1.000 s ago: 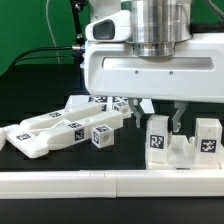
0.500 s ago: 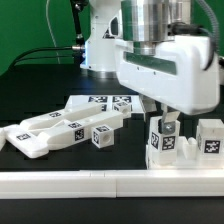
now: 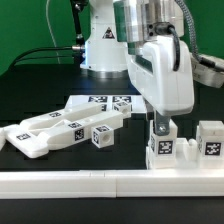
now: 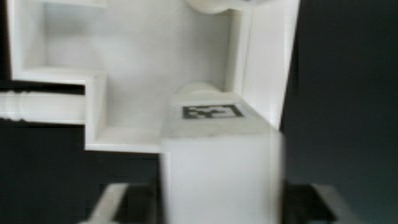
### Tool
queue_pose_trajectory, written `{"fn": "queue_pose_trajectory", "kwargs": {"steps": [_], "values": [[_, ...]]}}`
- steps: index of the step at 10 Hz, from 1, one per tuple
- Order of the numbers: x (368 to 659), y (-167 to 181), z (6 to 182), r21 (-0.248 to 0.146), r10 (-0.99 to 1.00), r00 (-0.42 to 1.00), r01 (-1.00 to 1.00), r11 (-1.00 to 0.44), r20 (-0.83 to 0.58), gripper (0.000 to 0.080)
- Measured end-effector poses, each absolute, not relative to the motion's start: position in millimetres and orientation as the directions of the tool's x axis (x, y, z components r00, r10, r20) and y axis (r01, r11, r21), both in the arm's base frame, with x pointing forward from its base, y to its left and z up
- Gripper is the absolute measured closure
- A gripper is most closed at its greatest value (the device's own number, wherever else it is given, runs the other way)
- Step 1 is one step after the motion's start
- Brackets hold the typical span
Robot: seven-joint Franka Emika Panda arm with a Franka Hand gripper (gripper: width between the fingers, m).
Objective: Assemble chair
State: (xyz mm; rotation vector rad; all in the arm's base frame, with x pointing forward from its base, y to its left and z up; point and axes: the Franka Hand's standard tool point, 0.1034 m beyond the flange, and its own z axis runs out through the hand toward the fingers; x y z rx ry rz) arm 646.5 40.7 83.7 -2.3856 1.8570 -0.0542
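Note:
A chunky white chair part point(image 3: 185, 152) with two upright tagged posts stands at the exterior view's right, against the front rail. My gripper point(image 3: 163, 126) points down over its left post point(image 3: 161, 146), one finger on each side of the post's top. In the wrist view the white post point(image 4: 222, 175) fills the gap between my dark fingers point(image 4: 135, 200), and its jaws look closed against it. A marker tag point(image 4: 210, 111) shows on the side of this post. Other tagged chair parts point(image 3: 45, 135) lie at the exterior view's left.
A long plain white border rail point(image 3: 100, 182) runs along the front edge. A tagged white cube end point(image 3: 101, 137) and a flat tagged white piece point(image 3: 100, 103) lie mid-table. The robot base point(image 3: 100, 45) stands at the back, before a green backdrop.
The hand has turned about its vertical axis, staying over the left post. The left post has turned with it, and the right post has shifted slightly; the other parts on the table have not moved.

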Motion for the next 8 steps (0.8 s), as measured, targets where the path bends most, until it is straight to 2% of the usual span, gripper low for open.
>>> {"fn": "queue_pose_trajectory", "kwargs": {"steps": [1, 2, 5, 7, 8], "values": [[646.9, 42.9, 84.4, -0.107, -0.884, 0.468, -0.879, -0.465, 0.000, 0.0274], [647.7, 44.1, 84.3, -0.111, -0.780, 0.626, -0.773, -0.624, 0.022, 0.0186], [647.7, 42.3, 82.9, -0.110, -0.649, 0.759, -0.642, -0.759, 0.053, 0.0152], [647.5, 47.9, 81.1, -0.064, -0.392, 0.916, -0.388, -0.919, 0.086, 0.0151], [647.1, 51.1, 80.1, -0.059, -0.313, 0.946, -0.308, -0.949, 0.090, 0.0151]]}}
